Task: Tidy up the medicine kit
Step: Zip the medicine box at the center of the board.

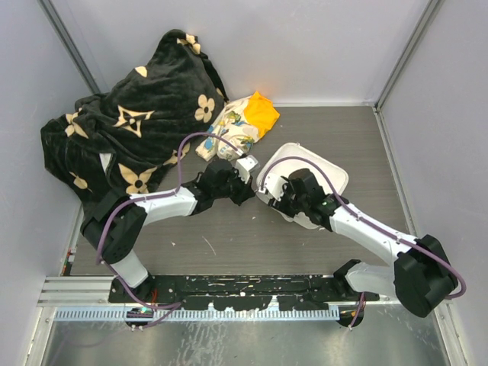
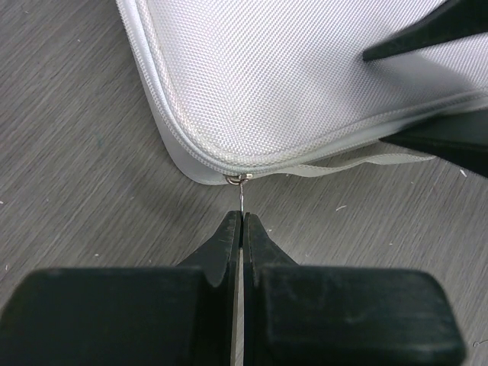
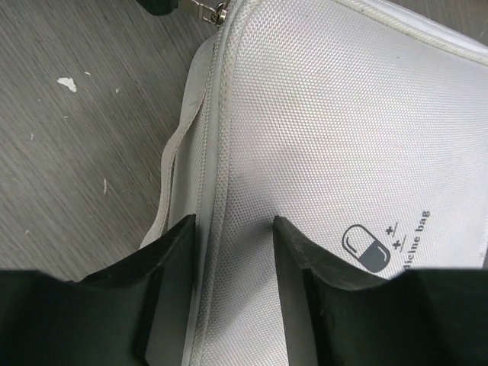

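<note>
The medicine kit (image 1: 311, 158), a pale grey woven zip case with a pill logo (image 3: 364, 248), lies flat on the grey table. My left gripper (image 2: 242, 219) is shut on the thin metal zip pull (image 2: 241, 191) at the case's near-left corner (image 2: 206, 164). From the right, my right gripper (image 3: 232, 223) straddles the lid's piped edge (image 3: 216, 175) with its jaws apart. One of its fingers (image 3: 171, 259) is beside the side wall and the other (image 3: 301, 255) rests on the lid top. In the top view both grippers meet at the case's left edge (image 1: 265, 187).
A black blanket (image 1: 130, 130) with beige flower marks is heaped at the back left. A floral-and-orange cloth bundle (image 1: 244, 122) lies just behind the left gripper. Grey walls close in the table on three sides, and a metal rail (image 1: 76, 290) runs along the near edge.
</note>
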Tool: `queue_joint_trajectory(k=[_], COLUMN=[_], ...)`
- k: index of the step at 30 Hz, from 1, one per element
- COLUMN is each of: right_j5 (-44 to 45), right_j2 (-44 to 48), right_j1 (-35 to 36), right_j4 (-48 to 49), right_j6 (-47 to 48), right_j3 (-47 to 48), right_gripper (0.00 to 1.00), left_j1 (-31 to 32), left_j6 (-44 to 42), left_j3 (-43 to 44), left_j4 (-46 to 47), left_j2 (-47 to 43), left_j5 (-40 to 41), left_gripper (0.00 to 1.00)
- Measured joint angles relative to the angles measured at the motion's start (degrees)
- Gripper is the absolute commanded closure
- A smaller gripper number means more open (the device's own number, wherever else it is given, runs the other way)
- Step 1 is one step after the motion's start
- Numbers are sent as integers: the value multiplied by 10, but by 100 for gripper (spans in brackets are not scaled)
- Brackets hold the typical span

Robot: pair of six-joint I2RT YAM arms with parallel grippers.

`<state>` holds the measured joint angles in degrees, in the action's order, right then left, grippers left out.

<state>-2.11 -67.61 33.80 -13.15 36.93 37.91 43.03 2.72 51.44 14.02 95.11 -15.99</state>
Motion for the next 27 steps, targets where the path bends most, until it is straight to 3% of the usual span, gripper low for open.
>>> queue_joint_trajectory(k=[5,9,16,27], right_j5=[29,31,-23,-90], right_j2=[36,88,185,216], right_j1=[8,5,-25,-92], right_j4=[11,0,-65,-99], right_j6=[26,60,121,225], right_j3=[-32,-55,-74,-94], right_gripper=[87,98,99,99], left_j1=[-4,4,21,29], left_j6=[2,-9,-41,-87], left_j3=[-4,-4,-3,-6], left_j4=[9,11,25,47], left_j2=[-8,-17,-24,-19], left_j5=[-3,8,14,33], left_gripper=[100,100,100,100])
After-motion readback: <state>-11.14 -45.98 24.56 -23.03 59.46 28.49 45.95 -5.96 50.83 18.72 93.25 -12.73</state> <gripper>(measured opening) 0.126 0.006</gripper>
